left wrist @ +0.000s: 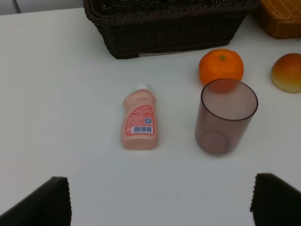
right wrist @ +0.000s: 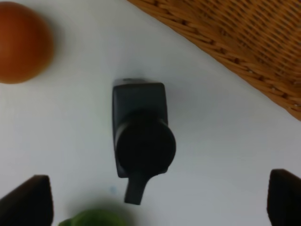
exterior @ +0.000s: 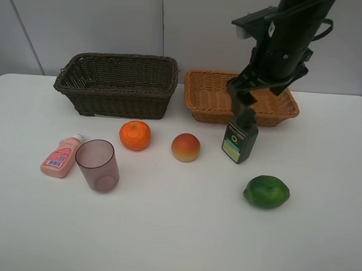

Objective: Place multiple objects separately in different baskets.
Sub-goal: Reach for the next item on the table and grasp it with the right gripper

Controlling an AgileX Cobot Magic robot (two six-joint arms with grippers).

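Nozzle (right wrist: 135, 190) on dark bottle (right wrist: 140, 123), right wrist only

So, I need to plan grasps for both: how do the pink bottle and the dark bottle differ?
The pink bottle lies flat; the dark bottle stands upright. The pink bottle has a white cap, the dark bottle a black one. The pink bottle is beside the cup, the dark bottle just in front of the tan basket. Both are labelled, and neither is in a basket yet.
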